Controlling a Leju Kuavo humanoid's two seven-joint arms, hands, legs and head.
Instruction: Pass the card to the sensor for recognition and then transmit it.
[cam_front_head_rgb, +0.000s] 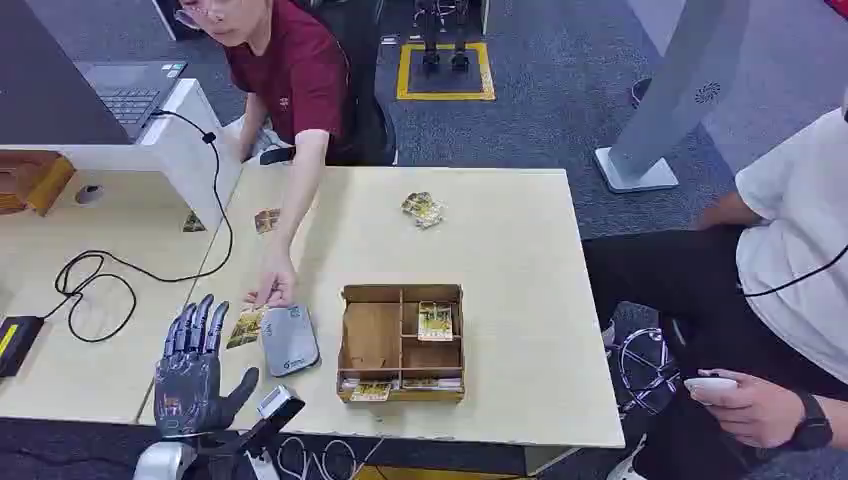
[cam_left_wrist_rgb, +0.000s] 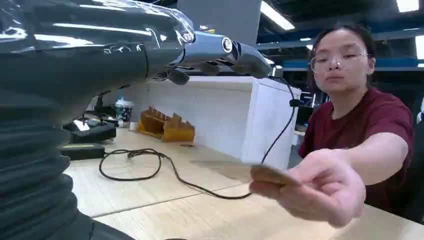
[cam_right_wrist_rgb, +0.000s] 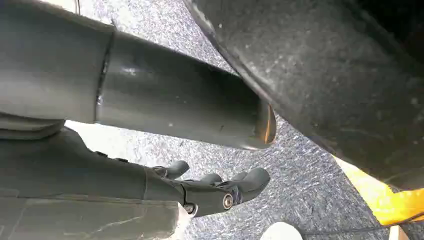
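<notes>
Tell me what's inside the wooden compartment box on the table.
In the wooden box, one card lies in the upper right compartment, and more cards sit along the front strip. The large left compartment looks bare. The front wall hides part of that strip's floor.

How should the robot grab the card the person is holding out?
Probably pinch the free end of the card that sticks out past the person's hand, coming from the left hand's own side. The card lies nearly flat, so thumb under and fingers over its faces suits it.
</notes>
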